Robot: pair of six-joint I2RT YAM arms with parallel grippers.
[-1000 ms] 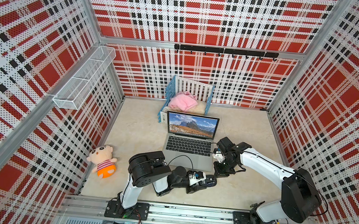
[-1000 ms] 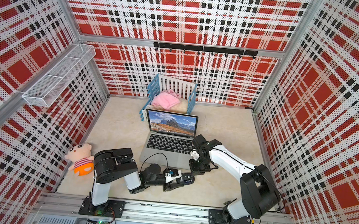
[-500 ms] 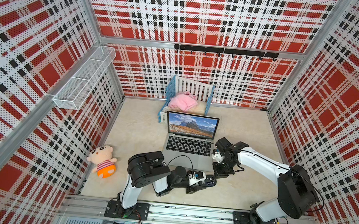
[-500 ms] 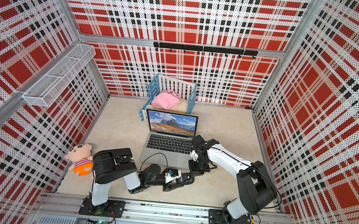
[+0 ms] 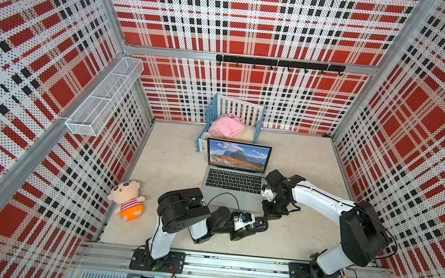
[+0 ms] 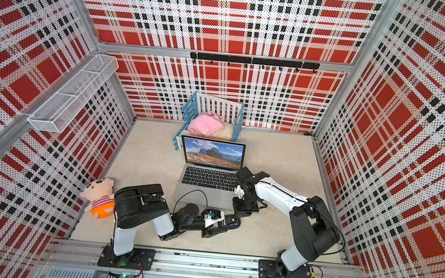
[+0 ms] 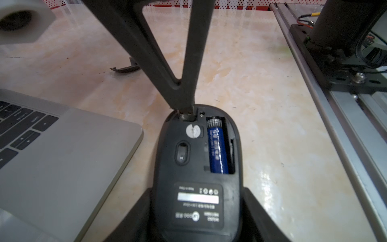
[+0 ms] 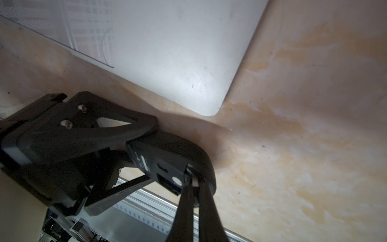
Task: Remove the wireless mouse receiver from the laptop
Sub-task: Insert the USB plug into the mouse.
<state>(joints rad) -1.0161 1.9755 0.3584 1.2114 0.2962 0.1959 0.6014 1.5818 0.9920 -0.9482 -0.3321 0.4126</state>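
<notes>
Nearest: aluminium rail (image 5: 231,266) along the front edge of the desk (image 7: 272,125), both arm bases bolted to it. Just past it, left hand (image 7: 198,209) lying low, clamped on the sides of a black mouse (image 7: 167,167) turned belly-up, blue battery (image 7: 217,148) exposed in its open bay. On one side of the mouse, bare desk as far as the rail; on the other, a corner of the laptop (image 5: 231,199) just beside it, narrow gap, not touching.

At the mouse's far end, right hand (image 7: 184,105) angled steeply down, fingers pressed together, tips in a small recess of the mouse's underside. At those tips a small dark bit with a glint of metal, possibly the wireless mouse receiver (image 7: 185,115); too small to say for sure, or to tell whether pinched or merely touched. Beyond, a dark curved piece (image 7: 125,68) flat on the desk, apart from everything.

Laptop open and centred, rounded front right corner close to both hands in both top views. Right edge crowded by the right arm's wrist, left edge facing open desk. Off to the left near the side wall, a doll (image 5: 127,201) on its back, well apart from the laptop.

Behind the screen, a blue-and-white crib (image 5: 213,111) with pink cloth (image 5: 226,126), close to the lid. Wide bare desk at the back right. Higher up, wire basket (image 5: 102,103) on the left wall, hook bar (image 5: 278,63) on the back wall.
</notes>
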